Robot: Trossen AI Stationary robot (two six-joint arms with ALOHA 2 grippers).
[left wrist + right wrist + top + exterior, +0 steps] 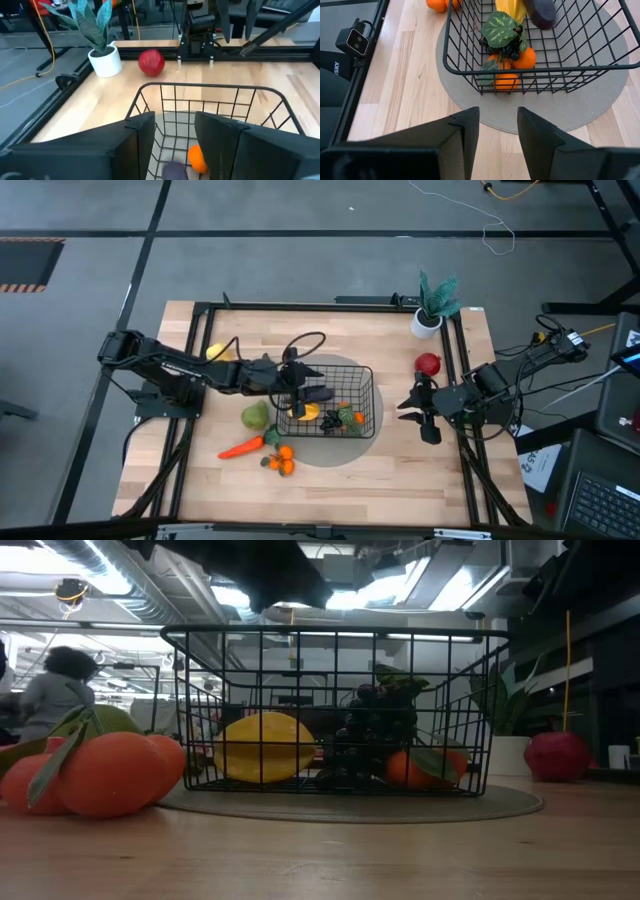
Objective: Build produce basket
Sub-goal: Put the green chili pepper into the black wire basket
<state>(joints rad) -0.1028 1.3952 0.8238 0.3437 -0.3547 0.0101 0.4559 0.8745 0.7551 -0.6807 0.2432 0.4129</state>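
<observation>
The basket [330, 402] sits on the round grey mat [372, 435] mid-worktop, already holding a yellow piece [263, 747], the grapes [502, 37], a couple of small oranges [506, 80] and the eggplant [540, 11], which looks freshly dropped in. The pear [255, 416], carrot [243, 447] and more oranges [281, 462] lie just outside, and the apple [428, 364] is off by the potted plant [434, 304].

My left hand [296, 392] hangs over the basket's near edge, fingers apart, nothing in it. Risk, I reckon: lifting out sloppy and snagging the wire rim, dragging the whole basket off the mat.

My right hand [418, 412] waits beside the mat, fingers apart, empty.
</observation>
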